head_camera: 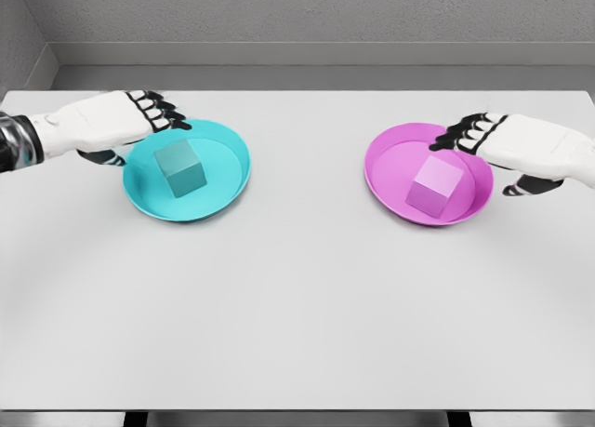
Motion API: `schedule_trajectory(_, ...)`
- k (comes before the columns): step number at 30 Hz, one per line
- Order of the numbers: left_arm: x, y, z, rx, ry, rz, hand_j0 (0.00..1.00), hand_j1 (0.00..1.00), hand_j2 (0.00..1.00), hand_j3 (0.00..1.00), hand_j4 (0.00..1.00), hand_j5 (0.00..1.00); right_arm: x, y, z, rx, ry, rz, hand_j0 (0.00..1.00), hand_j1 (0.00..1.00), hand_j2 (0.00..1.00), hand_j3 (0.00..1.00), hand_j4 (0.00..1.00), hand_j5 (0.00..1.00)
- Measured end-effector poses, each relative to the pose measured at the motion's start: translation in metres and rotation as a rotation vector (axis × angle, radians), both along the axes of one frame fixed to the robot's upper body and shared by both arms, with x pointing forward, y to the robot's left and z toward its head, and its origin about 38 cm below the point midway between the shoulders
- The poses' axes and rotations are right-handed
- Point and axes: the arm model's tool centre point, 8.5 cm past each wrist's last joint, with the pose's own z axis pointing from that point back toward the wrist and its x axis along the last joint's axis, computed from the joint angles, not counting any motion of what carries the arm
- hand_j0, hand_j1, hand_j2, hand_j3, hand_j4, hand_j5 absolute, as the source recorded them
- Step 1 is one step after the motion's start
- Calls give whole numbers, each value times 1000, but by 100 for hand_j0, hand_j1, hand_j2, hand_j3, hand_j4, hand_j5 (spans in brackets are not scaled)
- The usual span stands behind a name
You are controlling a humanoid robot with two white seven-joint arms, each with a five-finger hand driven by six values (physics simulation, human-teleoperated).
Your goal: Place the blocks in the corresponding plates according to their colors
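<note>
Counter [297,334] first: white, flat top, its near edge running along the bottom of the head view, a wide bare stretch between that edge and the plates.

Cyan plate [228,162] sits left of centre. Cyan block [179,167] rests inside it, slightly left of the plate's middle, standing flat on one face, one corner turned toward the camera.

Pink plate [386,162] sits right of centre, well apart from the cyan one, at about the same depth on the counter. Pink block [434,185] lies inside it, toward the right half, flat on one face.

Left hand [98,120] comes in from the left edge, white shell with dark joints. It hangs over the far-left rim of the cyan plate. Fingers [163,111] loosely extended and slightly fanned, tips pointing right over the rim; holding nothing. Not touching the cyan block, which lies just beside and nearer the camera than the fingertips.

Right hand [535,148] comes in from the right edge, over the far-right rim of the pink plate. Fingers [465,131] likewise extended and a little fanned, tips pointing left; holding nothing. Pink block sits just below the fingertips in the view, free of them.

Grey wall behind the counter's far edge.
</note>
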Motion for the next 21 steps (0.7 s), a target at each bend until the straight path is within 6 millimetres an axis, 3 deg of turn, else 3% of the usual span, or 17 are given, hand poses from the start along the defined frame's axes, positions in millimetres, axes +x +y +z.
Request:
schedule_trajectory(3, -28, 29, -21, -10, 73, 39, 100, 100, 100, 100, 100, 100, -10, 0, 3, -7, -14, 54, 100, 100, 100, 100, 100, 100)
schedule_trajectory(5, -38, 46, -17, -23, 71, 73, 100, 100, 100, 100, 100, 100, -13, 1, 6, -10, -22, 72, 100, 100, 100, 100, 100, 100)
schedule_trajectory(8, -41, 63, 9, -35, 14, 106, 100, 100, 100, 100, 100, 100, -15, 2, 8, -11, -30, 84, 100, 100, 100, 100, 100, 100)
schedule_trajectory(9, -44, 67, 7, -33, 21, 114, 100, 100, 100, 100, 100, 100, -15, 2, 8, -12, -31, 86, 100, 100, 100, 100, 100, 100)
schedule_trajectory(13, -46, 73, 18, -29, 0, 123, 100, 100, 100, 100, 100, 100, -15, 3, 9, -12, -33, 92, 100, 100, 100, 100, 100, 100)
schedule_trajectory(21, -51, 62, 20, -24, -6, 86, 100, 100, 100, 100, 100, 100, -16, 3, 9, -12, -33, 94, 100, 100, 100, 100, 100, 100)
